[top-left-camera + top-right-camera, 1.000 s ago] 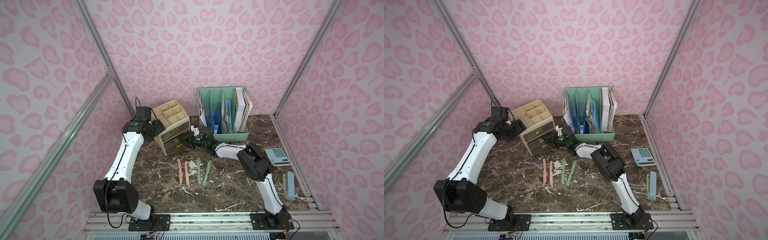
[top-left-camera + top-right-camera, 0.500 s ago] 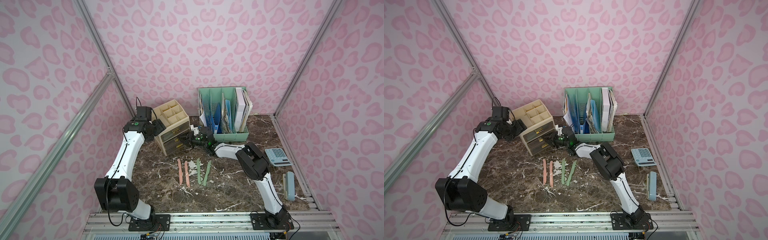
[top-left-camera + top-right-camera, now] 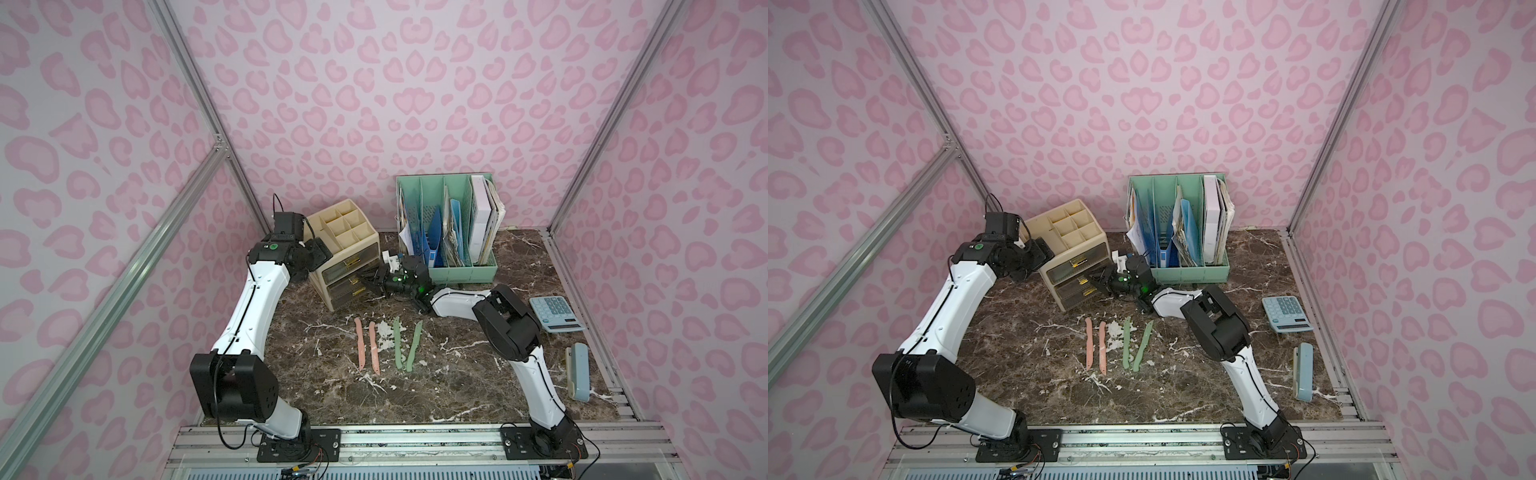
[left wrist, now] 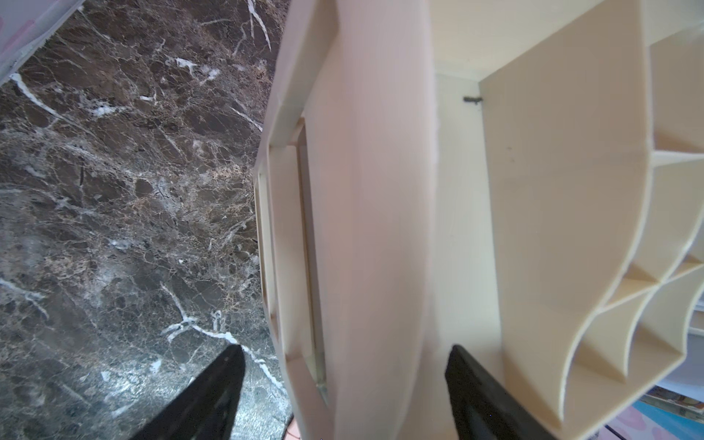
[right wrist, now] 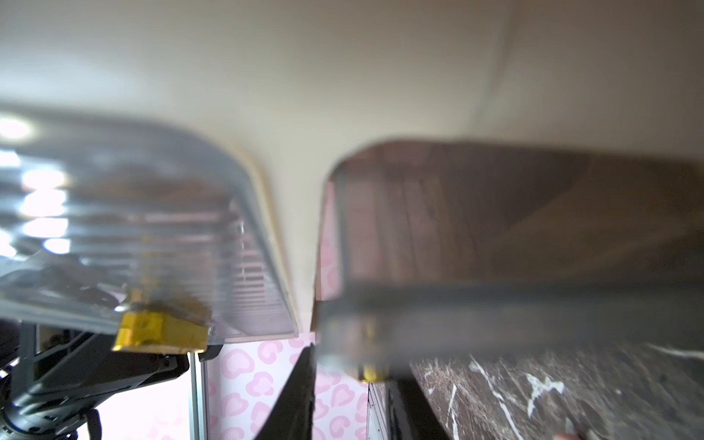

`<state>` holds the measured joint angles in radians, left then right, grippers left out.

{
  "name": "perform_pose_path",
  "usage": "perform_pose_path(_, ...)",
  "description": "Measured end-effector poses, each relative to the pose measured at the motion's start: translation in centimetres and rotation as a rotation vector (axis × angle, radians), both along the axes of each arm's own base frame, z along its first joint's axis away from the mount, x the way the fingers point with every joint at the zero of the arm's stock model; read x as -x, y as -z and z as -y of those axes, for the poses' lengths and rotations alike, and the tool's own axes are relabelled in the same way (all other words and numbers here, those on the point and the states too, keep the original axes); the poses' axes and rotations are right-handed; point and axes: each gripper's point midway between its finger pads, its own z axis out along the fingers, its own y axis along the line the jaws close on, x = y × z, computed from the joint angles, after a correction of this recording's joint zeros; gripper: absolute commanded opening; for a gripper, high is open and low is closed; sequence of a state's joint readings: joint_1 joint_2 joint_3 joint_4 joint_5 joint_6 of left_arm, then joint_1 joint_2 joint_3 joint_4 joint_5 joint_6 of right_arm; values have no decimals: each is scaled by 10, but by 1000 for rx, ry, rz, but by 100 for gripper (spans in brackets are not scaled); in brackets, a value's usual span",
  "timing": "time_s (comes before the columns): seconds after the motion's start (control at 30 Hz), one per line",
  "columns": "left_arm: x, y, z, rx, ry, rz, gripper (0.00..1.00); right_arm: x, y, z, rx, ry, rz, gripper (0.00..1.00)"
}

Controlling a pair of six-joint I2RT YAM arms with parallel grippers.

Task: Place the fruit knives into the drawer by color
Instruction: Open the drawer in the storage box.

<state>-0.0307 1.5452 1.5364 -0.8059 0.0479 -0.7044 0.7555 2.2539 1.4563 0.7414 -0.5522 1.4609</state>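
**A:** What has changed over the last second?

**B:** The right gripper [image 3: 372,283] has drawn its jaws in. The right arm [image 3: 507,328] has stayed almost still. The knives have not shifted.

**A:** Now take it from the biggest thing down.

**B:** The table [image 3: 436,386], dark marble, lies under both grippers. The rack [image 3: 461,272] stands just behind the right gripper, toward the back wall. The cabinet sits between the two grippers. The left gripper [image 4: 344,354] is at its far side and the right gripper is at its drawer fronts.

**A:** How does the left gripper stand?

**B:** It is spread wide, astride the cabinet's side wall. One of its fingers [image 4: 205,400] hangs outside over the table and the other sits inside a top compartment. A sliver of gap shows on each side of the wall.

**A:** And the smaller things?

**B:** The calculator [image 3: 556,313] and the stapler [image 3: 579,376] lie well off on the right gripper's outer side, with the stapler nearer the base.

**A:** Where are the knives?

**B:** Two pink knives [image 3: 360,345] and two green knives [image 3: 397,343] lie side by side on the table. They are near the right gripper, on its base side, with the pink pair toward the left gripper. Neither gripper touches them.

**A:** And the right gripper's hold?

**B:** It is pinched on the gold handle [image 5: 371,372] of a drawer [image 5: 495,312], with a finger on either side. The wrist view is blurred, so I cannot tell which drawer below the top one it is.
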Motion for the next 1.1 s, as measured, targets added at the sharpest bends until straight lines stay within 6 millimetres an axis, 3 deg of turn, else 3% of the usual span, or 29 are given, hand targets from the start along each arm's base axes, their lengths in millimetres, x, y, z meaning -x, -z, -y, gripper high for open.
perform_pose_path(1.1, 2, -2, -4, 0, -9, -10, 84, 40, 0, 41, 44, -20, -16, 0)
